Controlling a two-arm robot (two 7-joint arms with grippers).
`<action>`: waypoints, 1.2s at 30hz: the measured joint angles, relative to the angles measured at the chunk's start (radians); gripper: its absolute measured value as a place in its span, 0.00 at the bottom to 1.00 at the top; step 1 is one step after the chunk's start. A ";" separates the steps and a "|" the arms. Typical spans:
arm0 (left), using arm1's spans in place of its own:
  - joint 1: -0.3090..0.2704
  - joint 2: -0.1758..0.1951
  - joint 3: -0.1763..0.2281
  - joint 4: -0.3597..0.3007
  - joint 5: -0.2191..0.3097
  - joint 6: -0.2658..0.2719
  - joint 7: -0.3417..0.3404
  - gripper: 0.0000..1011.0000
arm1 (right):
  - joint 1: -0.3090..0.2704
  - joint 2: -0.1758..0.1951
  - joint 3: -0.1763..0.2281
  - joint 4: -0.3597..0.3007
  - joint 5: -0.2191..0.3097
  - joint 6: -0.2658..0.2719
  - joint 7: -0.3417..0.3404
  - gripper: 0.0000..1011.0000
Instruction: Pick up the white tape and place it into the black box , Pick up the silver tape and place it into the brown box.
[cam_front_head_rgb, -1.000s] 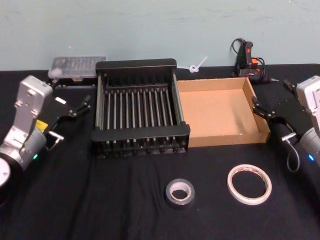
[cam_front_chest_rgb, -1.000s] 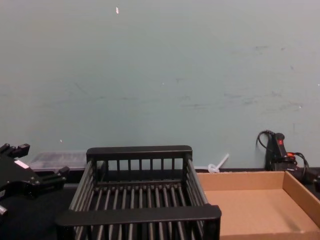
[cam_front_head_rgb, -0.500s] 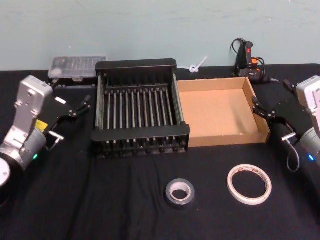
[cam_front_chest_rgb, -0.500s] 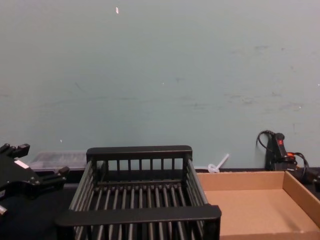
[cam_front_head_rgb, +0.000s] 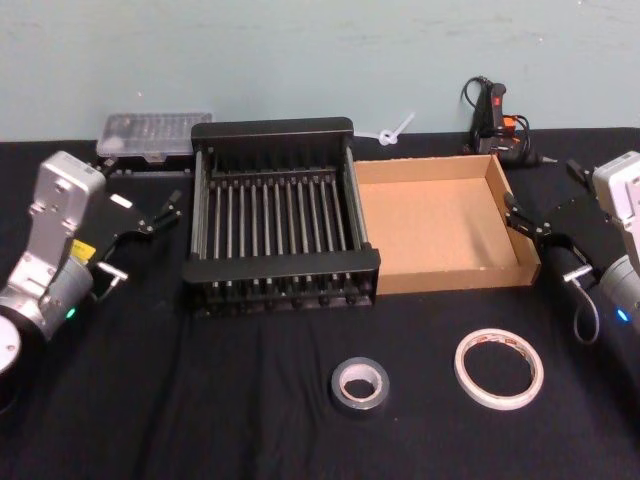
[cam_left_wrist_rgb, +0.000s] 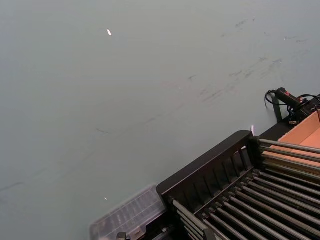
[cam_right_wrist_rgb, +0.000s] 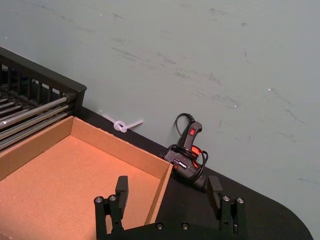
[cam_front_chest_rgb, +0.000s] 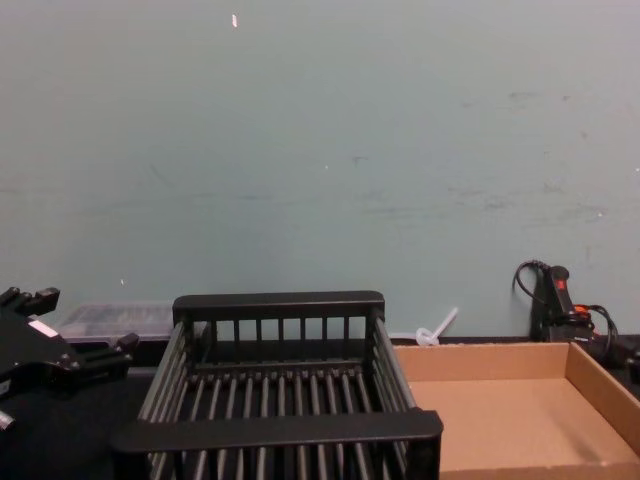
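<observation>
The white tape (cam_front_head_rgb: 499, 368) lies flat on the black cloth at the front right. The silver tape (cam_front_head_rgb: 359, 385) lies flat just to its left. Behind them stand the black box (cam_front_head_rgb: 285, 264) with nothing inside and, touching its right side, the brown box (cam_front_head_rgb: 435, 225), also bare inside. My left gripper (cam_front_head_rgb: 146, 196) hovers open to the left of the black box (cam_front_chest_rgb: 275, 304). On the far side, my right gripper (cam_front_head_rgb: 543, 192) is open beside the brown box's right wall. In the right wrist view its fingers (cam_right_wrist_rgb: 121, 189) stand wide apart above the brown box (cam_right_wrist_rgb: 75, 165) corner.
A clear plastic case (cam_front_head_rgb: 155, 133) sits left of the black box's far end at the back left. A black and red glue gun (cam_front_head_rgb: 495, 118) with its cable stands at the back right, with a white zip tie (cam_front_head_rgb: 394, 130) beside it. A teal wall closes off the back of the table.
</observation>
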 joint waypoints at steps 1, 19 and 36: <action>0.000 0.000 0.000 0.000 0.000 0.000 0.000 0.99 | 0.000 0.000 0.000 0.000 0.000 0.000 0.000 0.99; 0.000 0.000 0.000 0.000 0.000 0.000 0.000 0.99 | -0.002 -0.003 0.008 -0.001 0.000 0.001 0.008 0.99; 0.000 0.000 0.000 0.000 0.000 0.000 0.000 0.99 | -0.071 0.030 0.084 -0.075 0.041 0.025 0.078 0.99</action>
